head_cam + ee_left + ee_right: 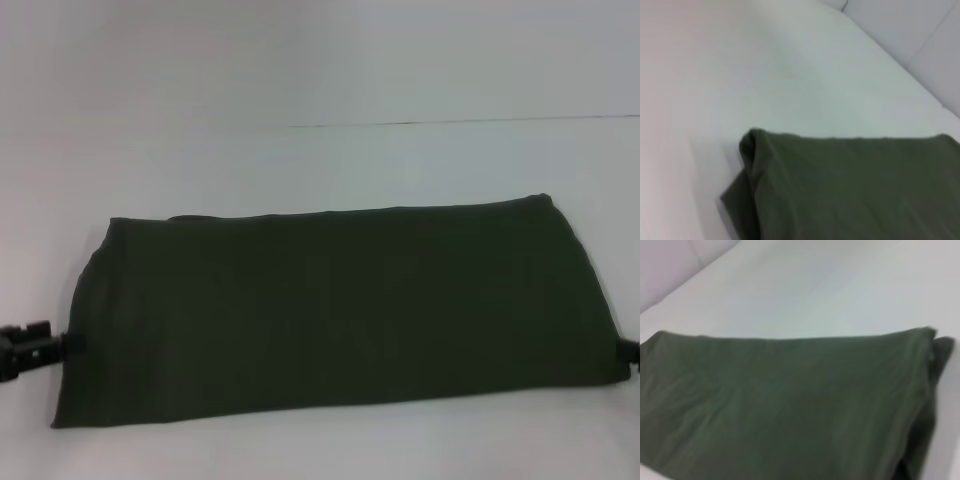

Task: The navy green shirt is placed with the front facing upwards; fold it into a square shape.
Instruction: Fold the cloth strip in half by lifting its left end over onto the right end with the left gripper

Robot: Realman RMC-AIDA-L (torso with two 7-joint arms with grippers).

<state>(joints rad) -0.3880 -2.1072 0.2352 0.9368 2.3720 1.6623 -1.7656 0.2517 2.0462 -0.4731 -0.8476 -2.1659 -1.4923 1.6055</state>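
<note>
Surface (320, 70): white, carries my work; a thin seam line runs across its far part.
Navy green shirt (330, 310): folded into a wide band, plain side up, lying across the surface's near-middle.
Left tool (28, 345): at the shirt's left end; finger state, cannot tell.
Right tool (632, 358): at the right end, barely visible; cannot tell.

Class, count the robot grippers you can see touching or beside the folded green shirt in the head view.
2. The left gripper sits at the navy green shirt's left end; the right gripper barely shows at its right end, mostly out of frame.
</note>
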